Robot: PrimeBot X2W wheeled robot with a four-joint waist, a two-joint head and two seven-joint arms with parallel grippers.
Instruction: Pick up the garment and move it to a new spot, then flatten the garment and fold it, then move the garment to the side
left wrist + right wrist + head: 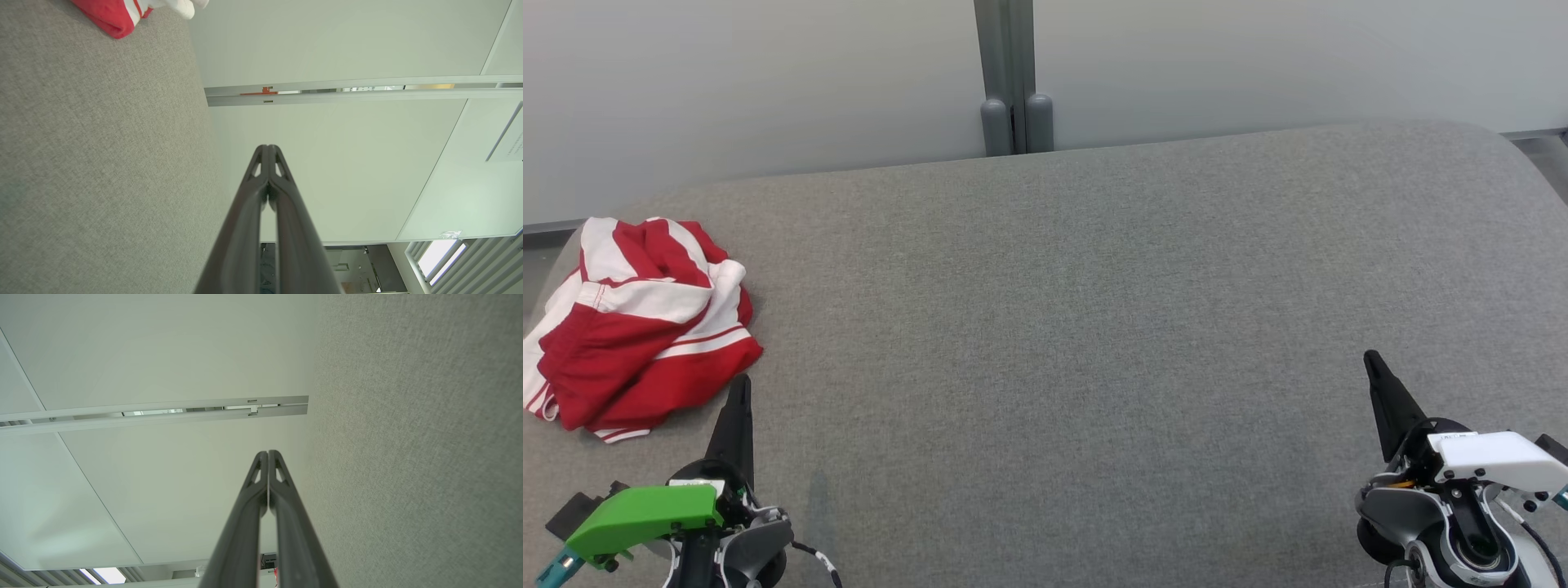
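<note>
Head view: we see the red-and-white striped garment [637,322] crumpled at the left edge of the grey fabric surface [1094,327], just beyond our left gripper [740,384]. It may be a shirt, but the folds hide its cut. Our right gripper [1374,361] sits near right, well apart. Both jaws are pressed together, holding nothing.

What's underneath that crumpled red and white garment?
The garment lies directly on the grey fabric surface, near its left edge. Whether anything lies beneath the crumpled heap cannot be seen; its folds cover that spot.
</note>
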